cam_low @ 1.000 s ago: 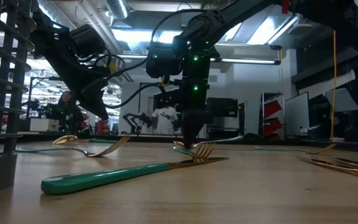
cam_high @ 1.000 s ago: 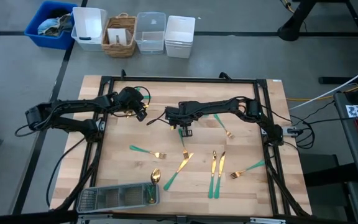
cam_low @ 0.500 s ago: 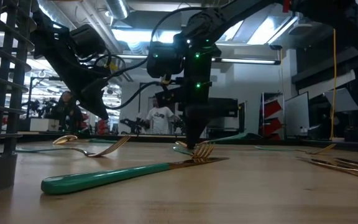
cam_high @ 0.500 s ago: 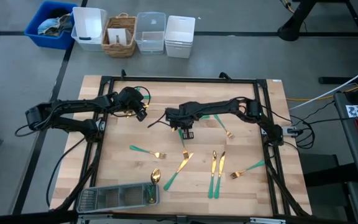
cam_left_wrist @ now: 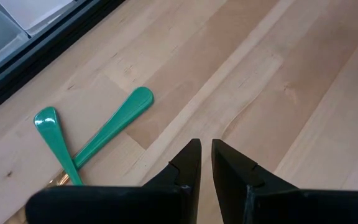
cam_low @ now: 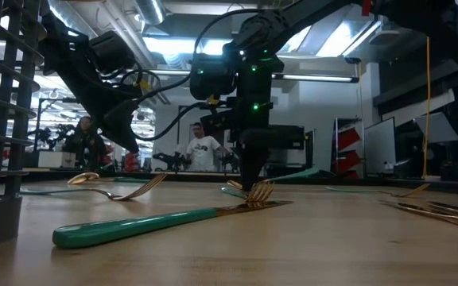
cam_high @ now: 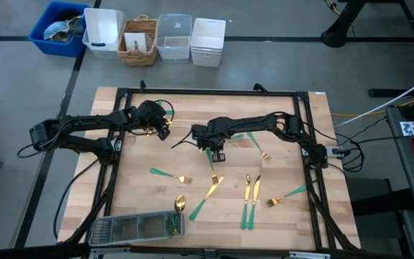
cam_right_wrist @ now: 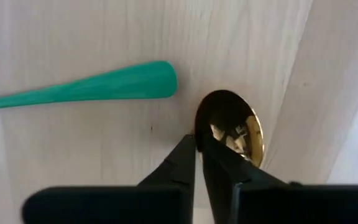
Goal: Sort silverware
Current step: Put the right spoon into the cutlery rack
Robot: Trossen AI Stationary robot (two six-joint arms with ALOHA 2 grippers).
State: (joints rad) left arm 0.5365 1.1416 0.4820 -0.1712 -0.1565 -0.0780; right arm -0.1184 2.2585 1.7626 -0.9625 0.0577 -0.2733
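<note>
Right gripper: the right gripper (cam_high: 217,153) points down near the middle of the wooden table (cam_high: 293,223); its fingers (cam_right_wrist: 185,155) are pressed almost together, with the tips at the edge of a gold spoon bowl (cam_right_wrist: 232,127). It cannot be told whether the tips pinch the bowl.
Left gripper: the left gripper (cam_high: 165,129) waits over the far left part of the table, fingers (cam_left_wrist: 188,162) nearly closed and holding nothing.
Near the left gripper: two teal handles (cam_left_wrist: 98,134) lie crossed on the wood.
Near the right gripper: one teal handle end (cam_right_wrist: 104,84) lies just beside the spoon bowl, apart from it.
Silverware: the pieces lie scattered on the table: a fork (cam_high: 171,175), a knife (cam_high: 207,196), two knives side by side (cam_high: 249,201), a fork (cam_high: 284,196), and a fork (cam_high: 257,144).
Tray: the grey mesh tray (cam_high: 131,229) sits at the near left edge, with a spoon (cam_high: 180,203) in its right end.
Background: a person (cam_low: 203,151) stands in the room beyond the table.
</note>
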